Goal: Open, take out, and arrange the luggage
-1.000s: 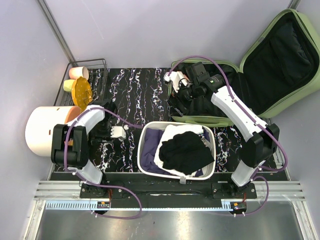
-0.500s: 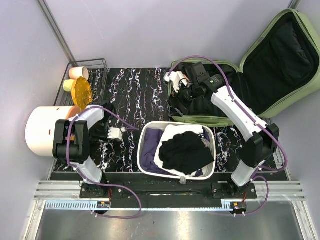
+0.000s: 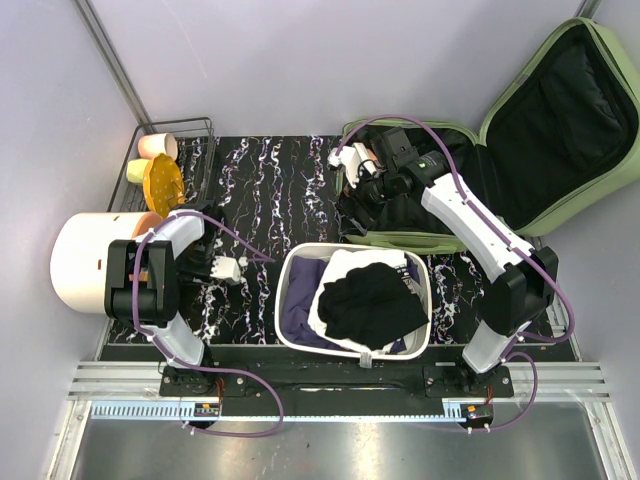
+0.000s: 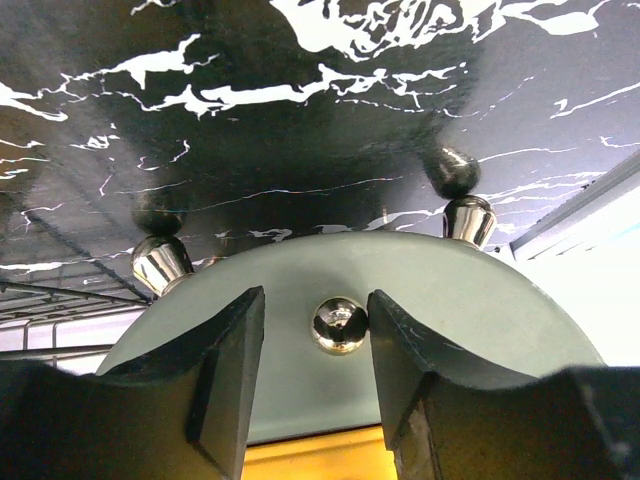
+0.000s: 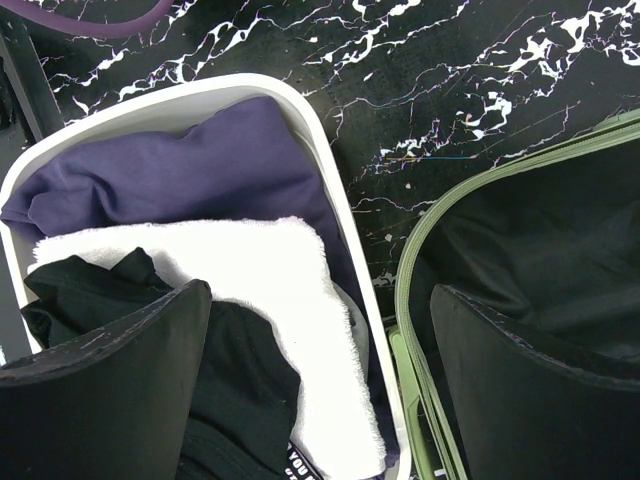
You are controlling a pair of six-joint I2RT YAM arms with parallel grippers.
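Luggage (image 3: pixel 548 120) lies open at the tabletop's far right corner. Take-out step, I reckon. Right arm (image 3: pixel 465 218) jaws spread wide, empty, over its near-left rim; left arm (image 3: pixel 172 240) jaws half apart, grasping nothing. Next: dip inside, pinch whatever's left, carry to the bin (image 3: pixel 290 272).

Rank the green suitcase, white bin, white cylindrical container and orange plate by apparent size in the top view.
1. the olive-green suitcase, lying open, by far the largest
2. the white bin
3. the white cylindrical container, somewhat smaller
4. the orange plate, smallest
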